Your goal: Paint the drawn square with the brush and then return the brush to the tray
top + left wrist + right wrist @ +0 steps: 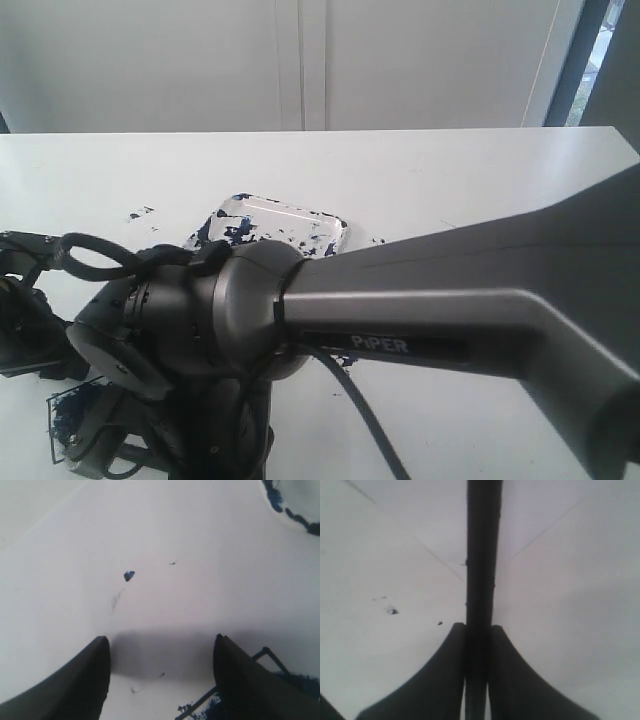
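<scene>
Well apart, tray [338, 228] and table edge [400, 131].

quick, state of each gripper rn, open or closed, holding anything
left gripper: open, holding nothing
right gripper: closed on the brush

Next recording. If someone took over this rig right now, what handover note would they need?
Left gripper: open, empty, near the square.
Right gripper: shut on the brush, down by the square; brush tip hidden.
Tray: farther back on the table, paint-smeared, without the brush.
Done: brush is in hand; square partly daubed blue.
Left: finish filling the square, then put the brush in the tray.
</scene>
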Robot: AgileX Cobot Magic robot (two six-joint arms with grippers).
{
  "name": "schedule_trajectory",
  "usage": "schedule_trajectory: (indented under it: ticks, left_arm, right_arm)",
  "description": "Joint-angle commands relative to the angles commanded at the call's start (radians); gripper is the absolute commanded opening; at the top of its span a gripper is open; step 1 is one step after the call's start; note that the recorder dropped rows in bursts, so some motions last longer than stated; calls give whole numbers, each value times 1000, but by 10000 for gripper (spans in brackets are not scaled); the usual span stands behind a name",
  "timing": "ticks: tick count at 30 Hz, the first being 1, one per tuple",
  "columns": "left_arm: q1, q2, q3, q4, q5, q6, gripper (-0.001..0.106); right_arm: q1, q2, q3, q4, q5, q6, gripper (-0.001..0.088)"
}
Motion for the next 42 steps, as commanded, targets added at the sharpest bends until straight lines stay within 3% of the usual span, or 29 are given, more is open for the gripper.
schedule_trajectory:
  ticks: [8, 19, 26, 31, 38, 42]
  left_arm:
    - [0, 0, 0, 0, -30, -3, 640]
    - [0, -14, 0, -4, -98, -73, 640]
    - [0, -160, 0, -6, -223, -86, 640]
    - [0, -281, 0, -7, -275, -141, 640]
    - [0, -451, 0, -7, -232, -178, 638]
    - [0, -557, 0, -7, -146, -217, 482]
  right_arm:
    - [0, -2, 0, 0, -38, 0, 0]
    - [0, -26, 0, -35, 70, 25, 0]
    - [0, -49, 0, -118, 61, 81, 0]
    - [0, -49, 0, -258, 61, 200, 0]
    - [-12, -51, 0, -457, 57, 363, 0]
    - [-47, -53, 4, -485, 44, 398, 0]
